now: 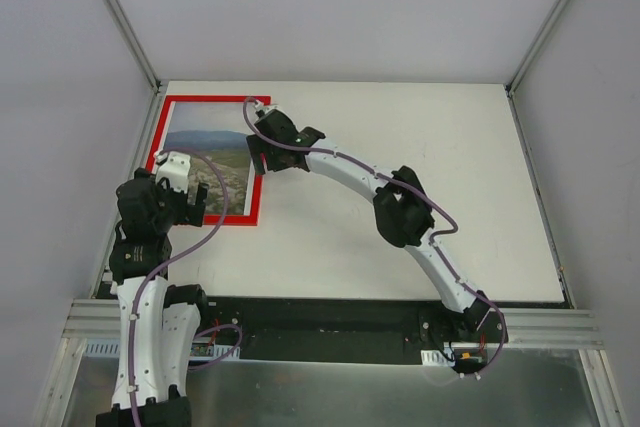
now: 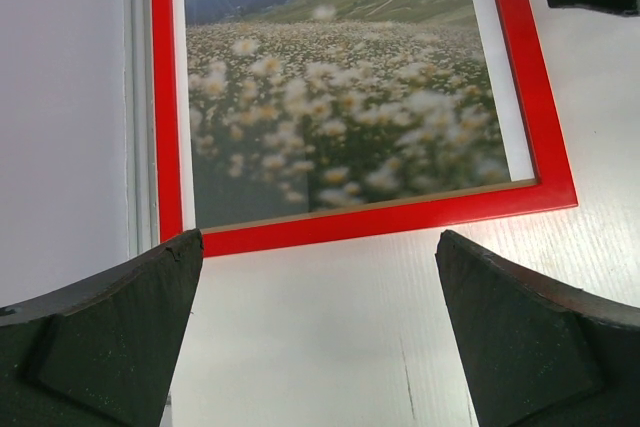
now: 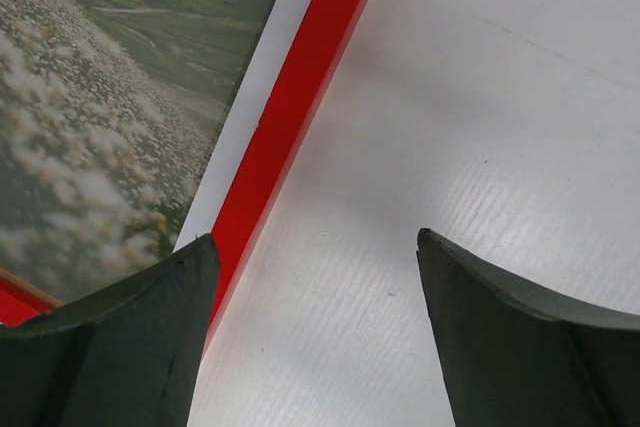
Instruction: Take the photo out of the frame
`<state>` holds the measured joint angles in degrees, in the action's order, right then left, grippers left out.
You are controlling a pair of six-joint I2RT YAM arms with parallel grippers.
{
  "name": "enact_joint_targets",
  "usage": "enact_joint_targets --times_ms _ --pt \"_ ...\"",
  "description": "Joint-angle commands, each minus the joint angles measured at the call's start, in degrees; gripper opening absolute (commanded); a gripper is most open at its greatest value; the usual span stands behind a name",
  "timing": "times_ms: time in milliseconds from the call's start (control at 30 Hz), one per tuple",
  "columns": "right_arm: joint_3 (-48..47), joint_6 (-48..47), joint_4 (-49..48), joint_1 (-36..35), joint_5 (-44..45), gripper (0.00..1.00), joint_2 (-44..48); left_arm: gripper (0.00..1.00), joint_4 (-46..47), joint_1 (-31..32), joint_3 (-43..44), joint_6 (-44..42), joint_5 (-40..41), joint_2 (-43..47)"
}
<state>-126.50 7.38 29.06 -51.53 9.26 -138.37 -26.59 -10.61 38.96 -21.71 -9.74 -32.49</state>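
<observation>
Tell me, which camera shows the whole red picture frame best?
The top external view: it shows nearly all of the frame, lying flat at the far left corner of the table. The left wrist view cuts off its far end; the right wrist view shows just a strip of one side.

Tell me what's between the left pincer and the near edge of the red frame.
Nothing but bare white table separates the left pincer from the frame, as the left wrist view shows.
</observation>
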Motion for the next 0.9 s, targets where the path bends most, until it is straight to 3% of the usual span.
enact_joint_targets --times_ms 0,233,767,867 --pt "-4.45 3.43 1.44 -0.24 1.21 0.80 -2.08 0.99 0.75 -1.08 -0.81 1.23 0.25 1.38" --pt "-6.74 4.84 1.53 -0.85 0.24 0.73 -4.72 0.99 0.75 -2.13 -1.34 1.68 -1.69 2.61" --pt "-10.96 4.05 1.70 -4.28 3.48 0.71 -10.43 0.99 0.66 -3.28 -1.26 2.03 -3.53 2.87" --pt "-11.23 3.96 2.40 -4.37 4.62 0.66 -10.96 0.99 0.66 -3.36 -1.17 2.03 -3.71 2.61"
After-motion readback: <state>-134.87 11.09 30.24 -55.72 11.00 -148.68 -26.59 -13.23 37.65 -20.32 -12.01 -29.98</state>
